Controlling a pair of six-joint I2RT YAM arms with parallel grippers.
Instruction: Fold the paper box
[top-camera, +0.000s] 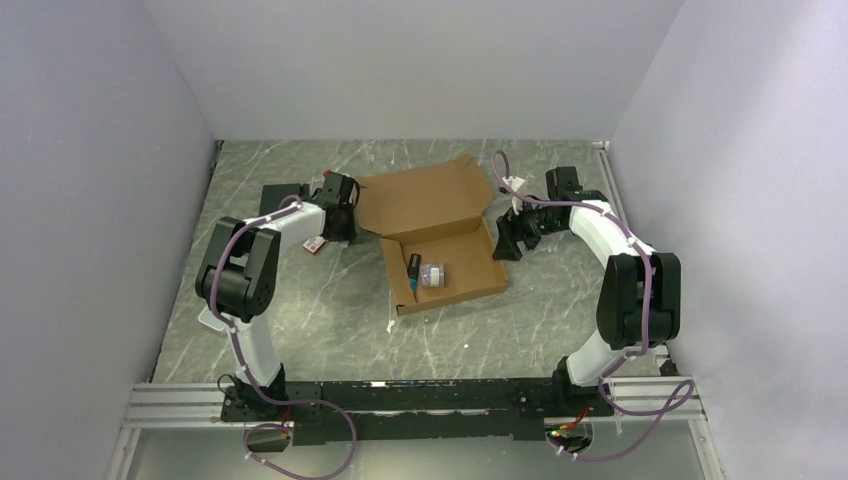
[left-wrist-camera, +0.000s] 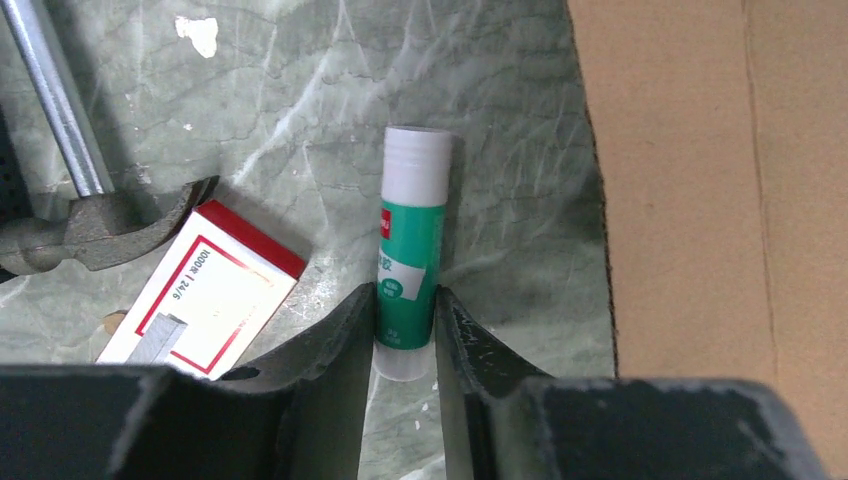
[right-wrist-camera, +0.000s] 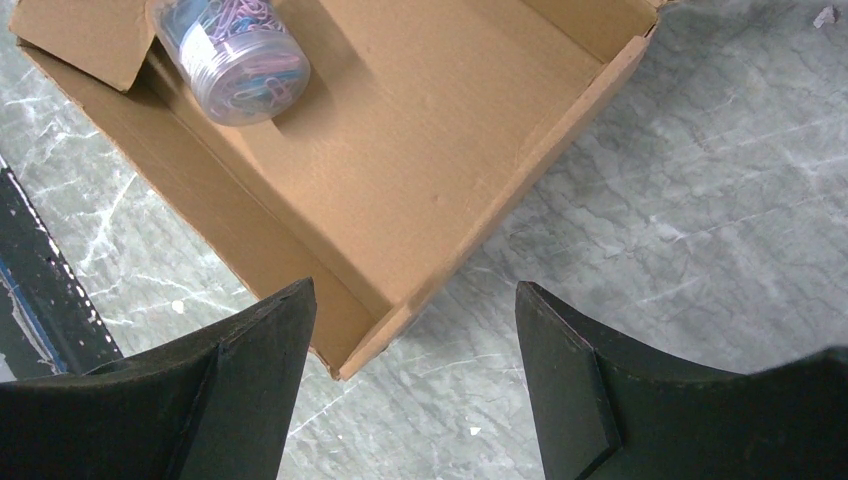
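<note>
**Paper box open at mid-table; left gripper on a glue stick, right gripper spread at a box corner.**

The paper box sits at the centre of the table, tray toward the arms and lid open toward the far wall, with a jar of paper clips inside the tray. Judged light, stiff across its panels, hinging readily at the creases and liable to slide; best taken by the lid's free far edge with a tray wall steadied. The left gripper pinches the base of a glue stick just beside the lid's left edge. The right gripper holds nothing, jaws wide over a right-hand tray corner. The surface is grey, marbled and wrinkled. Plain pale walls enclose three sides.
</note>
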